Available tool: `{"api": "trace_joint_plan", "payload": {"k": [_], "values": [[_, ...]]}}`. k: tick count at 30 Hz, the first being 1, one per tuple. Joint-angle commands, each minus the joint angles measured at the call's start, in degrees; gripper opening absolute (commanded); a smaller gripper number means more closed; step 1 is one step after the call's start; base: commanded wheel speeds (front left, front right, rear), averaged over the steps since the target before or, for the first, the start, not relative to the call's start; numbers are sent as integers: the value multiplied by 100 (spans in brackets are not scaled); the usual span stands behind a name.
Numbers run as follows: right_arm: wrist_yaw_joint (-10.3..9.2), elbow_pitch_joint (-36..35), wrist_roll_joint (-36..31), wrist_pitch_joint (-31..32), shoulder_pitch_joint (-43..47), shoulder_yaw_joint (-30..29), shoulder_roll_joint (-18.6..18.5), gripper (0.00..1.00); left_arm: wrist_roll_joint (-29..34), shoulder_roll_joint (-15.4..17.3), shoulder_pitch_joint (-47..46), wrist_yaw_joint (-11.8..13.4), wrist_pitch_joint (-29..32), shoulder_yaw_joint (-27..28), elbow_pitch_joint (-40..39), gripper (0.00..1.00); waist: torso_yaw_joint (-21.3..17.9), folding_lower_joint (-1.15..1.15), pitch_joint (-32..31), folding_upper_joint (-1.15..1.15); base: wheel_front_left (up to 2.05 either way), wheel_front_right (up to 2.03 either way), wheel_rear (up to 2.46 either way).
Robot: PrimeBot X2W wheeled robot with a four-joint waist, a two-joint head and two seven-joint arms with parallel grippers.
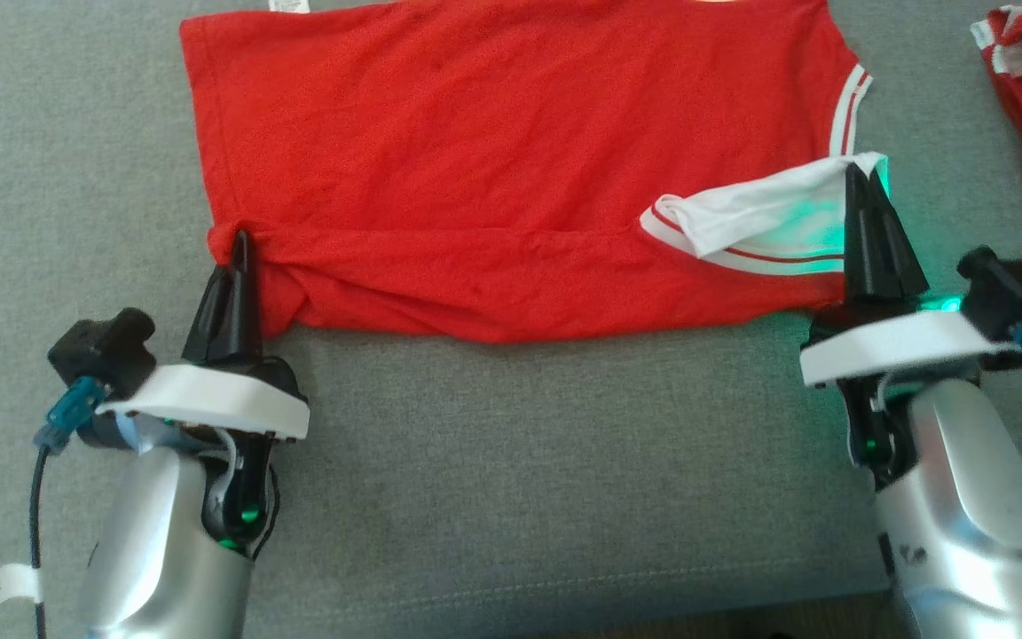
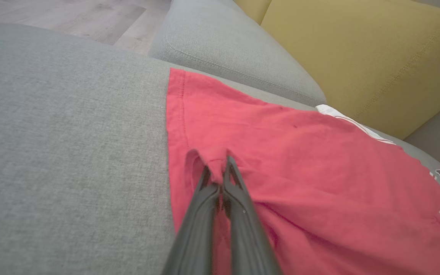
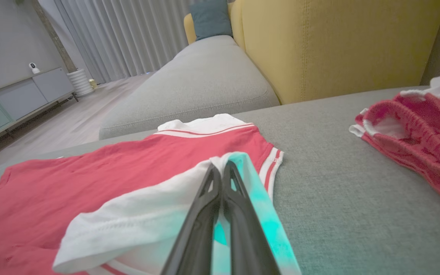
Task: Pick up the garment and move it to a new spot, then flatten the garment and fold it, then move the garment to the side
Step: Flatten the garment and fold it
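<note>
On the red garment (image 1: 493,151), the left gripper (image 1: 240,248) clamps the hem corner (image 1: 220,236); the right gripper (image 1: 863,182) clamps the white sleeve (image 1: 759,217).

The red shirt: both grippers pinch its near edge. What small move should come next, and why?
Probably open both grippers and let go of the cloth where it is. The left gripper is shut on the bunched hem corner, the right gripper on the white sleeve, and a narrow strip is already turned over; the rest lies flat.
</note>
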Motion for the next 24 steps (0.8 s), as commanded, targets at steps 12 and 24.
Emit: {"api": "trace_joint_plan", "payload": {"k": [12,24], "values": [[-5,1398,-22,-47,-1075,-8,-6,100,67,9,271,66,-29,-23,-560,100,156,0,-50,0,0,0,0],[-5,1130,-432,-125,-1226,-416,-37,100,-87,211,1146,324,634,47,-1253,100,143,0,-323,0,0,0,0]]}}
